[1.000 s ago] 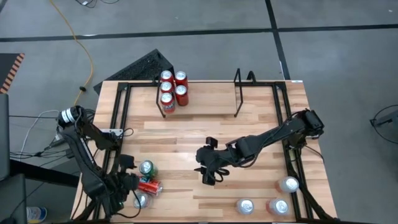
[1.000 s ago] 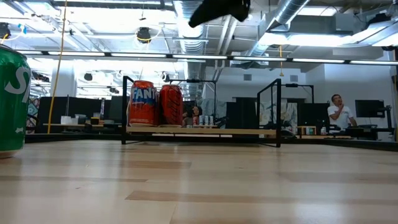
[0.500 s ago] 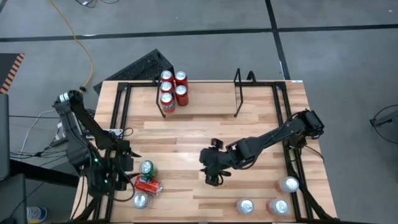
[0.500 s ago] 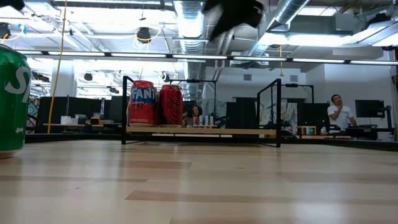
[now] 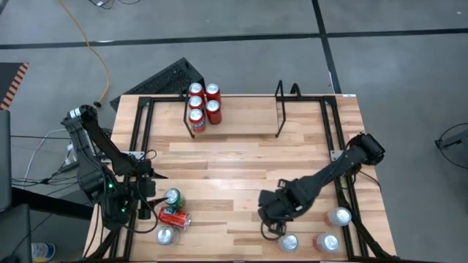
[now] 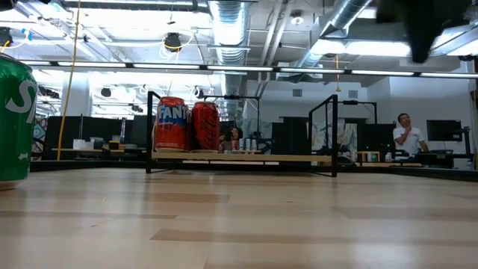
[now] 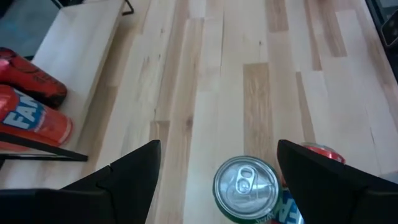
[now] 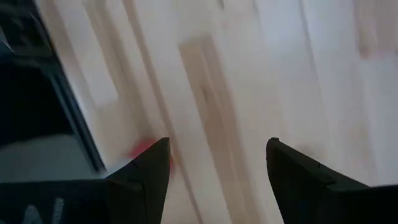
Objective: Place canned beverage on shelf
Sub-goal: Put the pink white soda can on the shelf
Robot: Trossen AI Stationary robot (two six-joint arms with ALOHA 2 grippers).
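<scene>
A wooden bench (image 5: 241, 161) seen from above, with two dark robot arms. At the left edge, the left hand (image 5: 146, 191) hangs just beside an upright green can (image 5: 172, 197), fingers spread apart and holding nothing; its wrist view looks down on that can's silver top between the two open fingers (image 7: 134, 171). Touching the green can, a red can (image 5: 175, 218) lies on its side, and a silver-topped can (image 5: 165, 235) stands just beyond it near the bench's front edge. At the back, the black wire shelf (image 5: 280, 109) holds five red cans (image 5: 203, 102) packed together at its left end; the rest of the shelf is bare. Toward the front right, the right hand (image 5: 272, 226) is held above the wood, fingers apart and empty, near three upright cans (image 5: 313, 232) in the front right corner.
</scene>
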